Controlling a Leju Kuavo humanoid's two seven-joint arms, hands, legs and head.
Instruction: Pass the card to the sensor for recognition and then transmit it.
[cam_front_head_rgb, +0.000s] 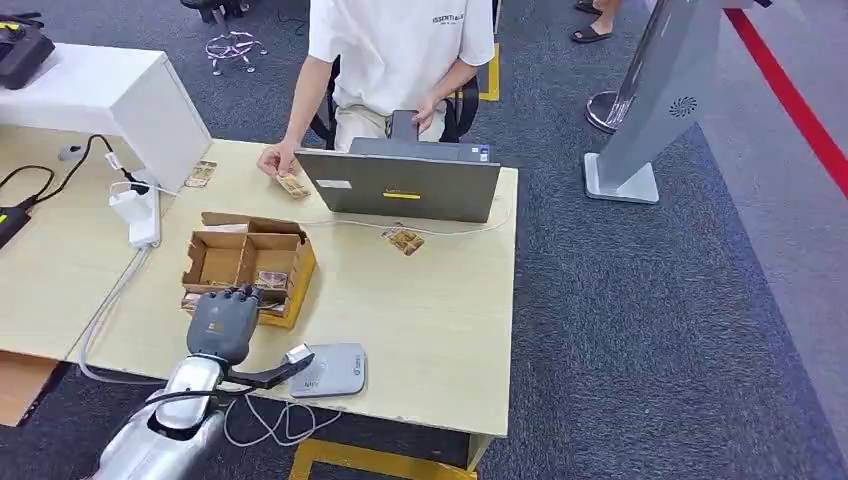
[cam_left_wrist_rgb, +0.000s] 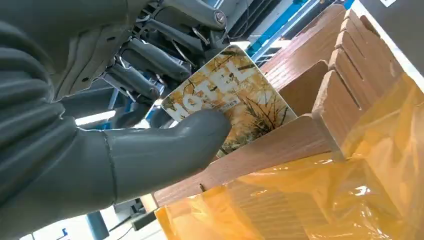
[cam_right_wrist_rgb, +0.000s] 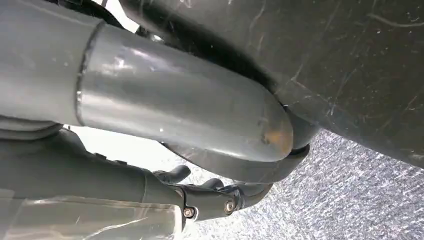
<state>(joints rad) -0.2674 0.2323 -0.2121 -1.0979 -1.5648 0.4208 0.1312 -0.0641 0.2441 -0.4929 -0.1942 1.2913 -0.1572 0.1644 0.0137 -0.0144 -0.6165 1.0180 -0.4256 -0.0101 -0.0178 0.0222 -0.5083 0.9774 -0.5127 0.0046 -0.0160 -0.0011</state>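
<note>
Left wrist view: left hand pinches glossy rectangular card (over corrugated box).

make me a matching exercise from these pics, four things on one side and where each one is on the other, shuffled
Things:
1. hotel card
2. sensor
3. laptop
4. cardboard box

Places:
A. flat on the table's near edge, beside the left arm
B. pinched by the left hand
C. far side of the table, in front of the person
D. middle of the table, just under the left hand

Pairs: 1-B, 2-A, 3-C, 4-D
</note>
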